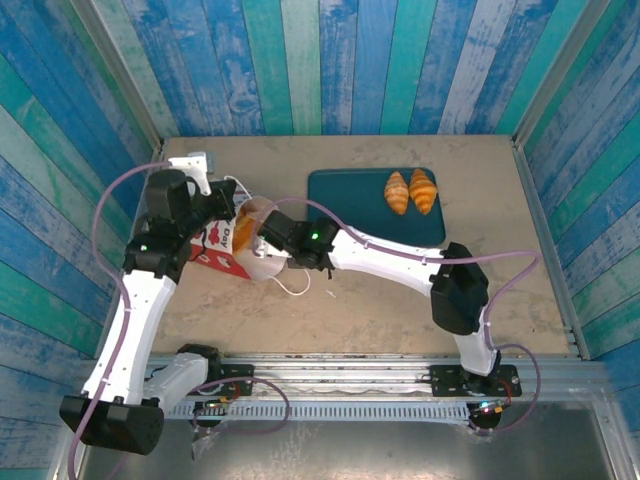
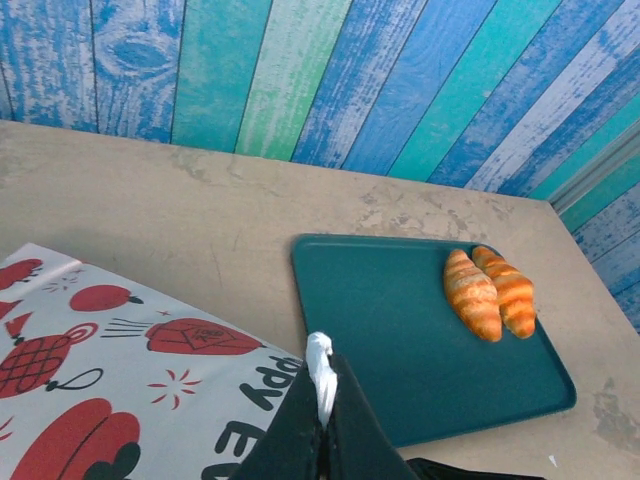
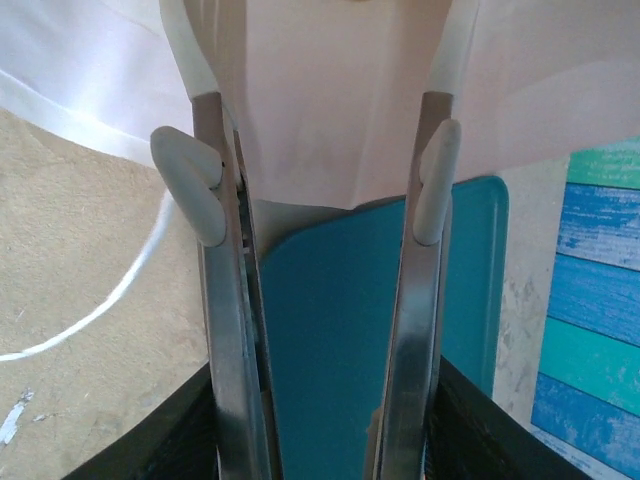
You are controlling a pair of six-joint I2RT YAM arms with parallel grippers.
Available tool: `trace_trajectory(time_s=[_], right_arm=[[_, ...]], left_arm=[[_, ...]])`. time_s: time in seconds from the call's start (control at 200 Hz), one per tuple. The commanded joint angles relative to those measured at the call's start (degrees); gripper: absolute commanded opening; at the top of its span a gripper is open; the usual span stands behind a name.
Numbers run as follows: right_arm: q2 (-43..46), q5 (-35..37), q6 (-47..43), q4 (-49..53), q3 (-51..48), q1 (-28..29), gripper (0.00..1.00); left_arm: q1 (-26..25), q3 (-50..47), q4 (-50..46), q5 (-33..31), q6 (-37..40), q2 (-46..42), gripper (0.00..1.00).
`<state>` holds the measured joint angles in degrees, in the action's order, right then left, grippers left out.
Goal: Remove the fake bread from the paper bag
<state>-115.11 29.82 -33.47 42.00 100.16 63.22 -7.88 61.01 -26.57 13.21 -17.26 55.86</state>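
The paper bag (image 1: 218, 250), white with red prints, lies tilted on the table with its mouth toward the right. My left gripper (image 1: 224, 205) is shut on the bag's white cord handle (image 2: 321, 372), above the printed side of the paper bag (image 2: 120, 400). My right gripper (image 1: 263, 229) is at the bag's mouth, where something orange (image 1: 248, 226) shows. In the right wrist view its fingers (image 3: 215, 300) stand open against the bag's pale paper (image 3: 320, 110), nothing between them. Two fake bread croissants (image 1: 397, 192) (image 1: 424, 190) lie on the teal tray (image 1: 345, 200).
The teal tray (image 2: 400, 330) sits right of the bag, croissants (image 2: 472, 295) at its far right corner. A loose white cord loop (image 1: 291, 286) trails on the table in front of the bag. Blue-green plank walls close in the table on three sides.
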Motion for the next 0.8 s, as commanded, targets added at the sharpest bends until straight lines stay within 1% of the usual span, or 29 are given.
trace_trajectory(time_s=[0.0,0.14,0.27,0.416,0.571,0.676,0.796], right_arm=[[-1.4,1.8,-0.5,2.1,3.3,0.7,0.49],[-4.1,4.0,-1.2,1.9,5.4,0.7,0.49],[-5.5,4.7,-1.1,1.3,7.5,0.7,0.49],[-6.1,4.4,-3.4,-1.5,6.3,0.8,0.50],[-7.8,4.8,-3.9,-2.6,6.3,0.7,0.49],[-7.3,4.8,-3.9,-2.6,6.3,0.7,0.49],[-6.4,4.8,-3.9,-2.6,6.3,0.7,0.49]], left_arm=[[0.0,0.4,3.7,2.5,-0.7,0.7,0.00],[0.0,0.4,3.6,3.5,-0.3,1.4,0.00],[0.0,0.3,3.4,3.5,0.1,1.2,0.00],[0.0,-0.1,3.8,3.5,0.2,0.7,0.00],[0.0,-0.3,3.9,3.4,-0.2,0.5,0.00],[0.0,-0.5,4.0,3.3,-0.6,0.3,0.00],[0.0,-0.6,4.0,1.8,-1.0,0.2,0.00]])
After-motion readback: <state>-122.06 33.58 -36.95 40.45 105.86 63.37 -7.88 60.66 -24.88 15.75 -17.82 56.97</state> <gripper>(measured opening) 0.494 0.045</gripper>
